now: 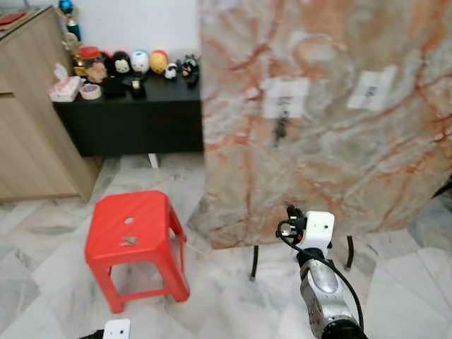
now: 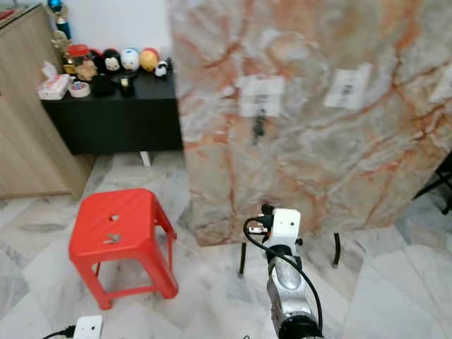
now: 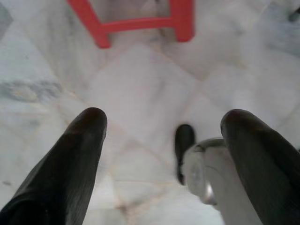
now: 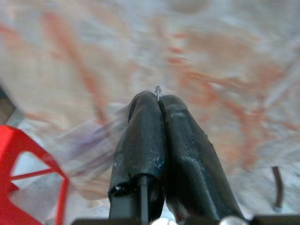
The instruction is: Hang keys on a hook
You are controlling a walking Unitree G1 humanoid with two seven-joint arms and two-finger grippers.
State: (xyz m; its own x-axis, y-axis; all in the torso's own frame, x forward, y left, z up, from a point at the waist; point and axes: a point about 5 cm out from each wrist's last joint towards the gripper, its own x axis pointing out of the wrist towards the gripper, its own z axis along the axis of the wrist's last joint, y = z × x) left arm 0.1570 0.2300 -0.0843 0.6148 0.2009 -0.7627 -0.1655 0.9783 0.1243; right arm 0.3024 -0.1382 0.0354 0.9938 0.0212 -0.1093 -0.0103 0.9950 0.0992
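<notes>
A home: marble-tiled floor (image 1: 42, 282); red plastic stool (image 1: 134, 236); black sideboard (image 1: 134, 116) of toy figurines (image 1: 141, 63).

Even indoor daylight, head views soft, wrist views blurred

Both eye views are bright and evenly lit, with no hard glare; faint shadows sit under the red stool (image 1: 134, 240) at lower left and beneath the black cabinet (image 1: 131, 120) at upper left. The marble panel (image 1: 332, 120) across the upper right is smeared, its white labels unreadable. In the left wrist view the black fingers (image 3: 70, 164) at the bottom loom large and out of focus, the pale floor (image 3: 140, 93) washed out. In the right wrist view the fingers (image 4: 140, 145) are fairly sharp while the backdrop behind is streaked with motion blur.
</notes>
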